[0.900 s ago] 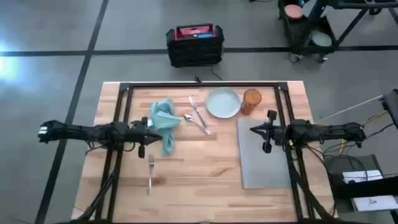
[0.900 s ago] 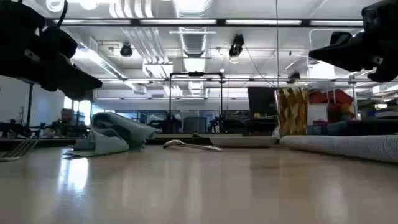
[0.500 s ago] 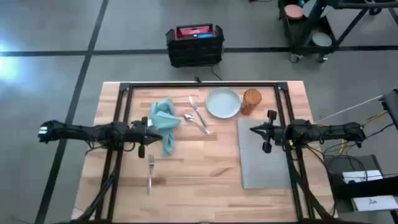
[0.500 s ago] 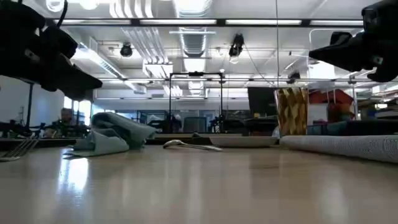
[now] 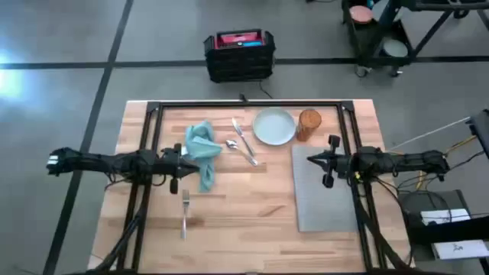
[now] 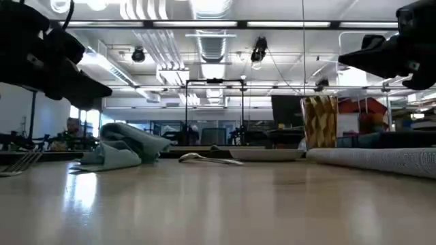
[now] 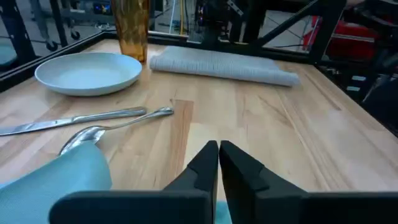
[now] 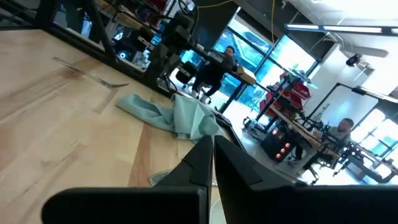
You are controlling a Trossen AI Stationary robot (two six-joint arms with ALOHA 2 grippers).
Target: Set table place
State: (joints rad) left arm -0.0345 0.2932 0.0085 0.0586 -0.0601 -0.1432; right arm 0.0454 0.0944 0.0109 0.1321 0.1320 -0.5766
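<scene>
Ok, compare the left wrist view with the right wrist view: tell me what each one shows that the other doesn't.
Only the left wrist view shows the amber glass and rolled-looking grey placemat. Only the right wrist view shows the fork and people seated in the room beyond. Both show the teal napkin and the wooden table, each past its own shut hand.

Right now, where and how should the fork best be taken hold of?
The fork lies flat and alone on the table, tines toward the napkin. Probably grip mid-handle from straight above, fingers spanning its narrow width; the left gripper is nearest.
</scene>
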